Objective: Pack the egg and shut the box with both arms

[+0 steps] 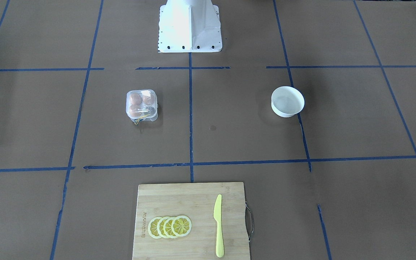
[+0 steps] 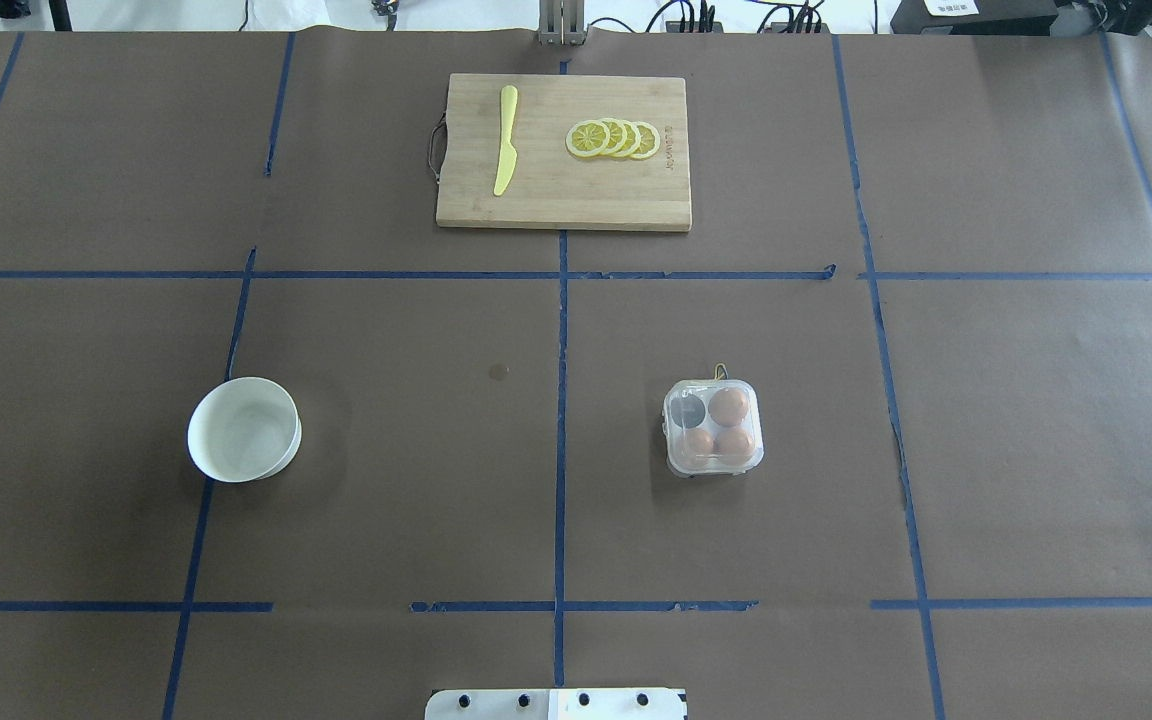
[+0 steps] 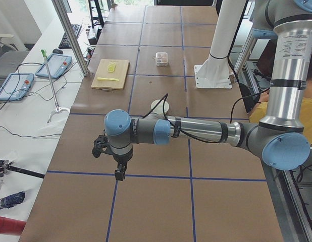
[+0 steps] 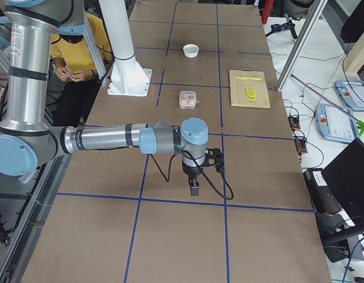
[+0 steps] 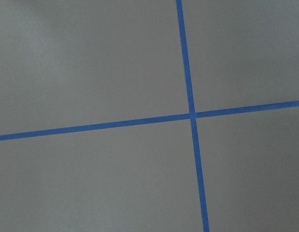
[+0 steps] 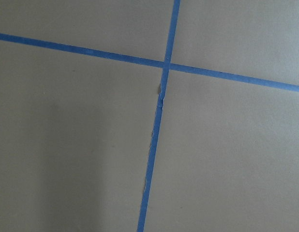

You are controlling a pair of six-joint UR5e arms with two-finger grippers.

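The box (image 2: 714,427) is a small clear carton right of the table's centre line in the top view, left of it in the front view (image 1: 142,104). It holds three orange-brown eggs (image 2: 728,407); the fourth cell looks dark. The clear lid seems to lie over the cells. My left gripper (image 3: 119,174) shows only in the exterior left view, hanging over bare paper far from the box. My right gripper (image 4: 194,188) shows only in the exterior right view, also far from the box. I cannot tell whether either is open or shut. Both wrist views show only brown paper and blue tape.
A round white bowl (image 2: 243,430) stands left of centre. A wooden cutting board (image 2: 556,190) at the far edge carries a yellow knife (image 2: 505,140) and lemon slices (image 2: 614,138). The white pedestal base (image 1: 190,29) is at the near edge. A person in yellow (image 4: 82,53) sits beside the table.
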